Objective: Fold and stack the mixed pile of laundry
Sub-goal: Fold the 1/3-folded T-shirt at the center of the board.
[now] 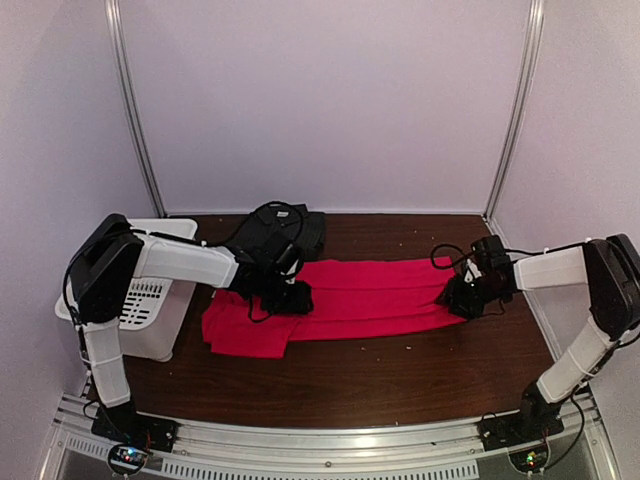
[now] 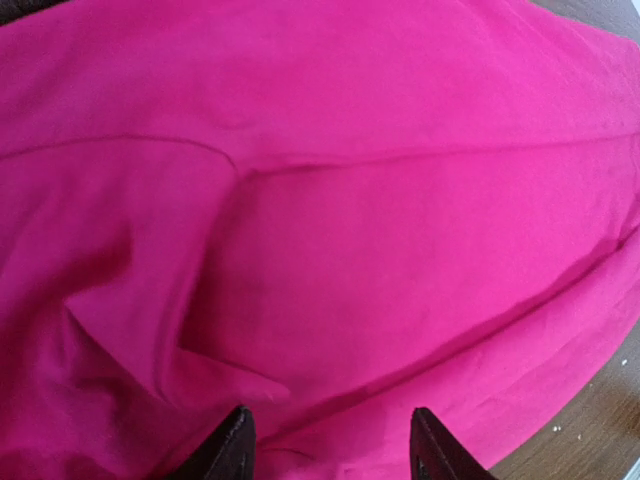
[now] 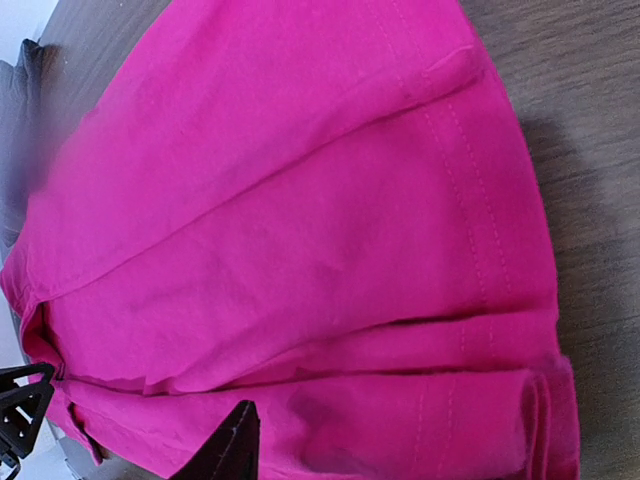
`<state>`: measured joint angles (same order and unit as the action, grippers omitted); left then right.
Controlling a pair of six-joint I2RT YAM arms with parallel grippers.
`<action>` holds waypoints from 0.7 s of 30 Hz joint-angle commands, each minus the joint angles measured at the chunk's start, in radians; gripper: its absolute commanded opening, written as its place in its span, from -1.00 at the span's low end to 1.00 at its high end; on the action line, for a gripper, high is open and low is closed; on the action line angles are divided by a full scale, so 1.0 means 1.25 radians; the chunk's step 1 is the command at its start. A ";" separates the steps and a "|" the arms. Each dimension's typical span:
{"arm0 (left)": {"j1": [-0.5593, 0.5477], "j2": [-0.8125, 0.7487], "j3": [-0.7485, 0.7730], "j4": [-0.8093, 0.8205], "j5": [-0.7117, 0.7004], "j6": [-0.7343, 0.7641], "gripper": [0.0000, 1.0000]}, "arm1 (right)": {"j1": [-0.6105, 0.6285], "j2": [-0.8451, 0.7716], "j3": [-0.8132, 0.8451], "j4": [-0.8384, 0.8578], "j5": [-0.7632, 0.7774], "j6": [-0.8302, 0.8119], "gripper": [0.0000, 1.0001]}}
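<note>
**Item 1.** Left gripper [image 2: 335, 455]. Two black fingertips [image 2: 232, 450] stand partway apart, with flat cloth under the gap and nothing pinched. It is set low over the left portion of the garment, likely to take a fresh hold beside a raised crease.

**Item 2.** Right gripper [image 1: 466, 297]. It sits at the garment's far right edge. Only one finger shows clearly in its own wrist view, but the jaws are partway open. The position suggests it is there to pin or lift the stitched hem end.

**Item 3.** Bright red short-sleeved T-shirt [image 1: 360, 295]. It lies mid-table as a long, partly folded band between the two grippers.
- Long axis: left to right across the table.
- Right end: the double-stitched hem.
- Left end: the broader end, which sags toward the near edge.
- Judged to be lengthwise-folded, with the crosswise fold not yet made.

**Item 4.** Dark charcoal collared shirt [image 1: 290, 232]. It is heaped behind the red garment toward the back wall, touching or just beside it. The left arm partly hides it.

**Item 5.** Dark brown wood-grain table [image 1: 400, 370]. It bears all the items above.

**Item 6.** White slotted plastic bin [image 1: 150, 300]. It stands at the table's left edge, near the red band's left end.
</note>
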<state>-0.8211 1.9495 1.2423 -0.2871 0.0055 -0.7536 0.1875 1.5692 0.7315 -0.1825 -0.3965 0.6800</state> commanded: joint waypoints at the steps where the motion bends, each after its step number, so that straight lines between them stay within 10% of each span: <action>1: 0.045 0.027 0.042 0.021 -0.022 0.053 0.07 | -0.018 0.016 0.022 -0.022 0.040 -0.014 0.01; 21: -0.016 -0.036 0.079 -0.093 -0.062 0.444 0.24 | -0.025 -0.101 0.027 -0.136 -0.045 -0.105 0.02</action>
<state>-0.8551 1.9274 1.3201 -0.3180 -0.0143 -0.3958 0.1593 1.4319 0.7578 -0.3374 -0.3985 0.5655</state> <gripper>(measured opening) 0.607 0.513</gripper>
